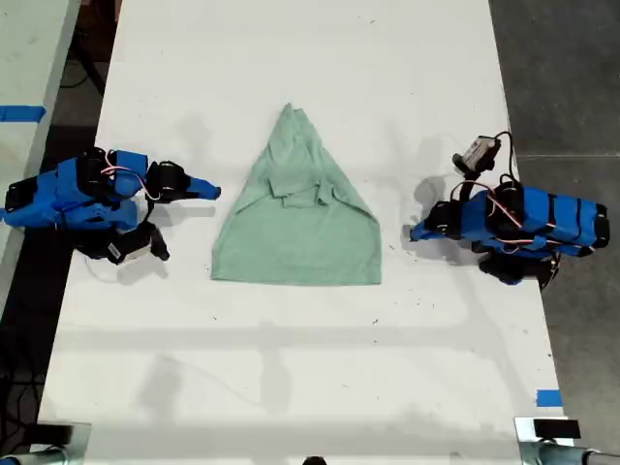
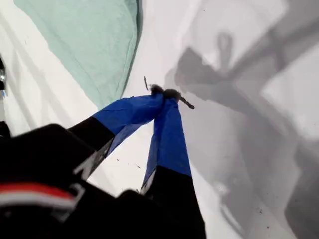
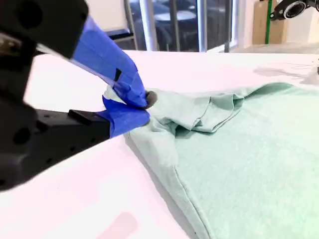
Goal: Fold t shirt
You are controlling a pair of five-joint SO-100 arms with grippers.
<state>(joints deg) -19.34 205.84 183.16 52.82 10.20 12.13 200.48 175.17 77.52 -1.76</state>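
Note:
The pale mint-green t shirt (image 1: 300, 232) lies flat on the white table (image 1: 291, 368). Its sleeves are folded in, so it narrows to a point at the far end. My first gripper (image 1: 414, 232) is on the arm at the exterior view's right. It rests low just off the shirt's hem corner, shut with nothing in it (image 2: 167, 93). The shirt (image 2: 89, 45) lies a little beyond its tips. My second gripper (image 1: 213, 191), at the exterior view's left, is shut (image 3: 145, 105) close beside the shirt's slanted edge. The folded sleeves (image 3: 214, 112) lie ahead of it.
A blue tape mark (image 1: 548, 397) sits near the table's edge at the exterior view's lower right. A second table with blue tape (image 1: 21, 112) stands at the exterior view's left, across a dark gap. Bare white tabletop surrounds the shirt.

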